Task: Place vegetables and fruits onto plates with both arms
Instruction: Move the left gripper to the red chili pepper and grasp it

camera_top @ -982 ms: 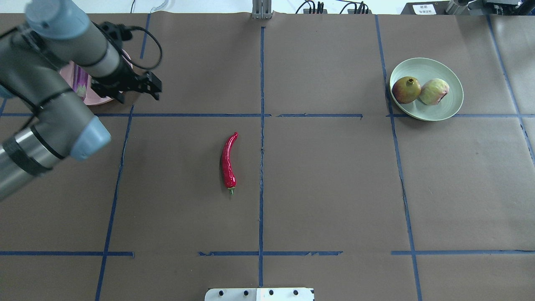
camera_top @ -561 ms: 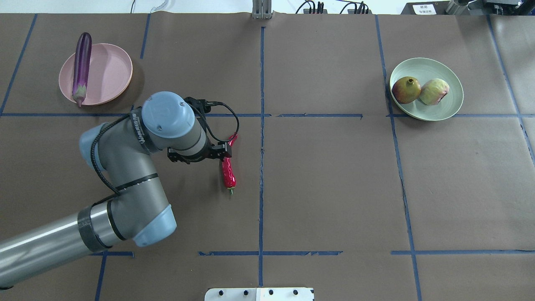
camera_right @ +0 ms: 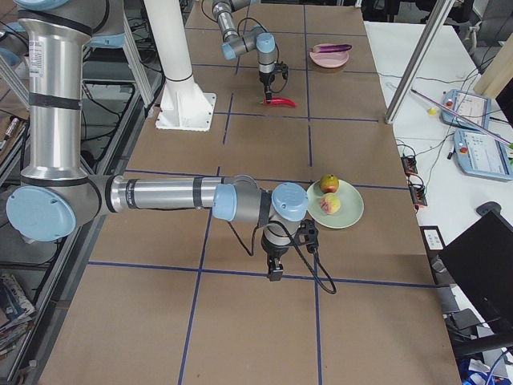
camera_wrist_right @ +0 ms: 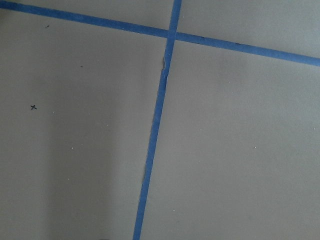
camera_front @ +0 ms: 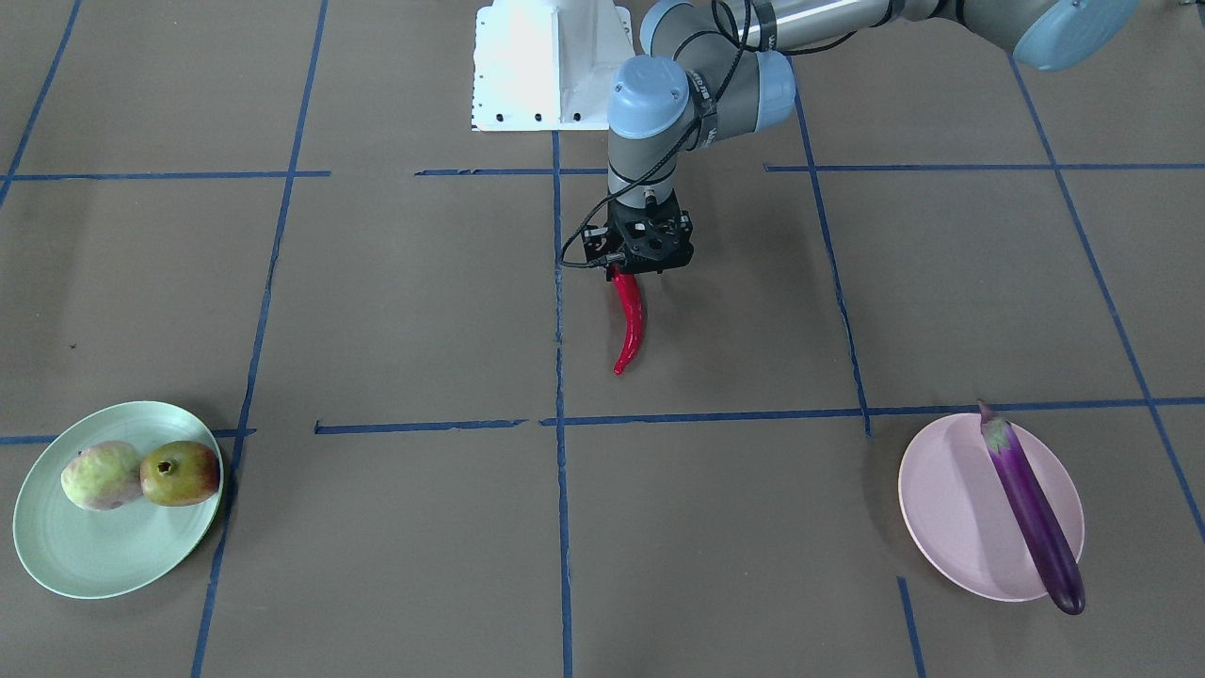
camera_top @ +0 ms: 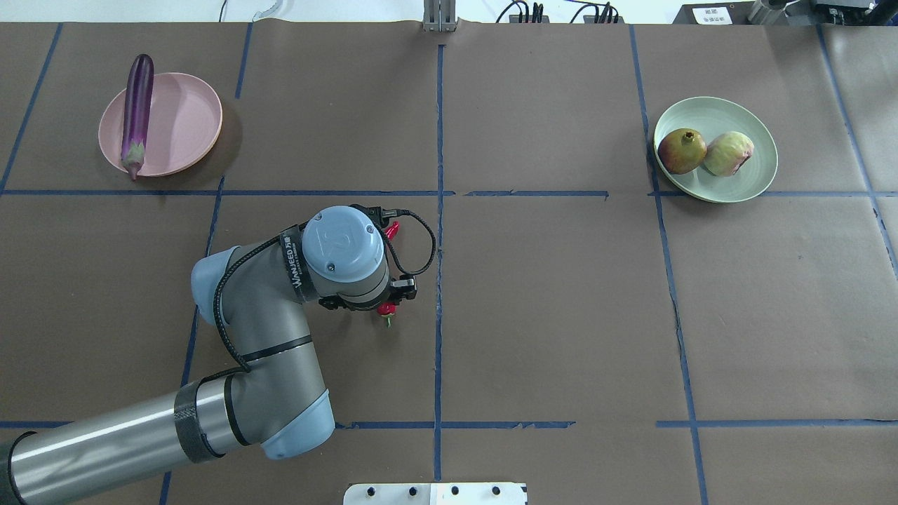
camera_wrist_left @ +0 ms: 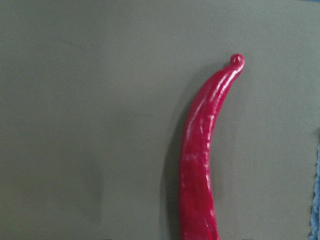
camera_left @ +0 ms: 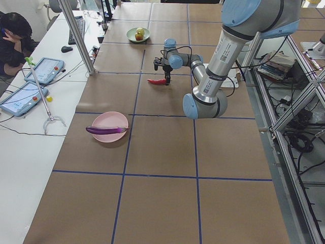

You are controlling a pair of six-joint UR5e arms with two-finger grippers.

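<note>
Counting for me: what's sitting where?
— I'm seeing two plates, two fruits, one eggplant [camera_front: 1031,508], one chili pepper [camera_front: 633,325]. Pink plate [camera_front: 946,513] is carrying the eggplant; green plate [camera_front: 89,560] is holding the pale fruit [camera_front: 99,476] and orange-red fruit [camera_front: 179,473], touching. Chili pepper is lying on the table [camera_front: 377,311], mid-field.
Pincers?
— Left pincer [camera_front: 633,268] is sitting at the chili pepper's stem end, fingers still open, closing on it. Right pincer [camera_right: 275,273] is showing only in the right-side view: can't tell.

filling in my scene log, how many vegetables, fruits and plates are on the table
vegetables: 2, the eggplant and the chili pepper
fruits: 2, the pale green fruit and the orange-red fruit
plates: 2, the pink plate and the green plate
total: 6
</note>
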